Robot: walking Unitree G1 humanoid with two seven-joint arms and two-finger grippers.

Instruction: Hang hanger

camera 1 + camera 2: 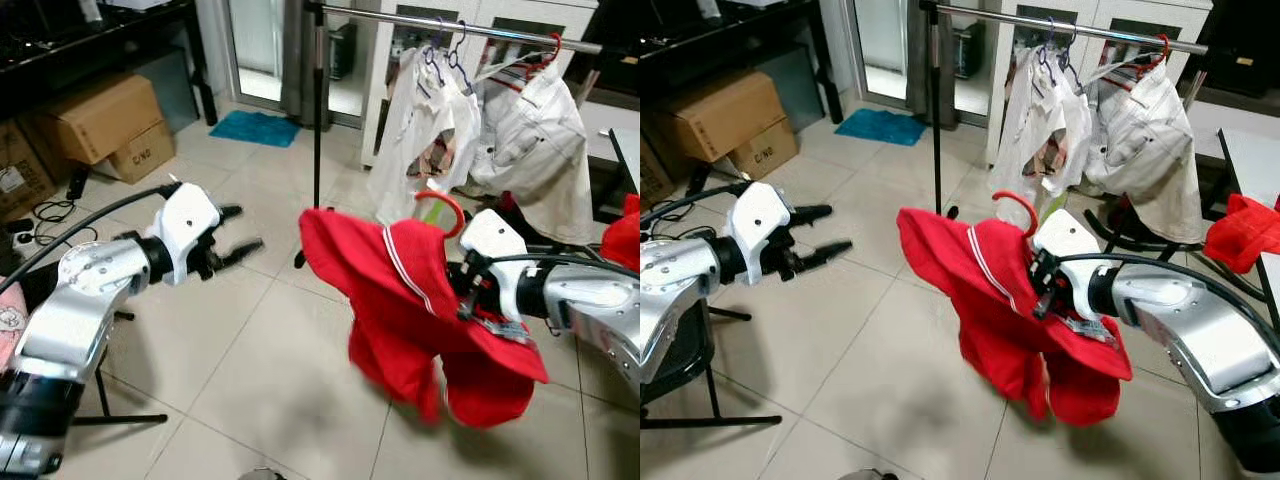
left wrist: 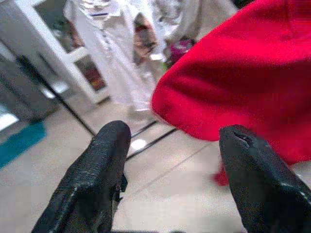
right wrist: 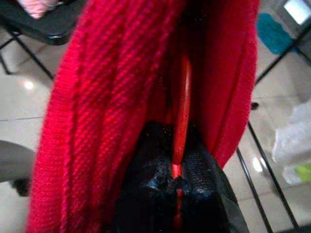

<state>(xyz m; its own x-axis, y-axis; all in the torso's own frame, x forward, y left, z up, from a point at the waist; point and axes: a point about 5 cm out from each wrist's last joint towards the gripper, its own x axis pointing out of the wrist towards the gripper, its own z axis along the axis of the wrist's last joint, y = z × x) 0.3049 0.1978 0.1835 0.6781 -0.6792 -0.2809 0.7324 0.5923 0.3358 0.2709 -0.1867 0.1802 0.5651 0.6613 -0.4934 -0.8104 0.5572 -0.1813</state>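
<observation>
A red garment [image 1: 400, 310] hangs on a red hanger whose hook [image 1: 445, 205] sticks up above its collar. My right gripper [image 3: 177, 182] is shut on the hanger's thin red bar inside the cloth, at mid-height in front of me. To the left my left gripper [image 1: 238, 232] stands open and apart from the garment, its fingers [image 2: 97, 170] pointing toward the red cloth [image 2: 243, 77]. The clothes rail [image 1: 450, 25] runs across the back, above and beyond the garment.
Two white garments [image 1: 425, 120] [image 1: 535, 140] hang on the rail from hangers. The rail's black upright pole [image 1: 318, 110] stands left of them. Cardboard boxes [image 1: 105, 125] sit at the back left, a teal mat [image 1: 255, 128] by the door. Another red cloth [image 1: 1245, 225] lies at the right.
</observation>
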